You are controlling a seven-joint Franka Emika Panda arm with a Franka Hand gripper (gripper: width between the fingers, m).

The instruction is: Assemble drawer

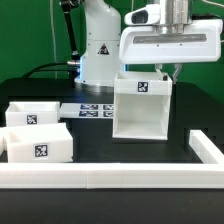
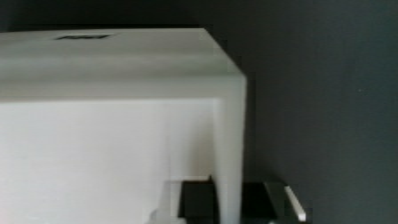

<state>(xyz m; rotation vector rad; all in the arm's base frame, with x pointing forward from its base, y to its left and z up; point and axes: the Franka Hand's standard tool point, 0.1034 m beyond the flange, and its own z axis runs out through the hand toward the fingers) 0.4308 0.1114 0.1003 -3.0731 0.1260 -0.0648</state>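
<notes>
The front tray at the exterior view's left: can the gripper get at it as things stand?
Probably yes, once it lifts. The gripper straddles a wall of the housing box, so it is busy there. The front tray lies open from above, with nothing over it.

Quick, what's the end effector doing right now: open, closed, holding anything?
End effector: straddles a side wall of the housing box; it is clamped on it.

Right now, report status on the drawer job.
Gripper astride housing box wall, clamped on it. Both trays loose at exterior view's left, not yet fitted. Rail apart from box, nothing blocking.
</notes>
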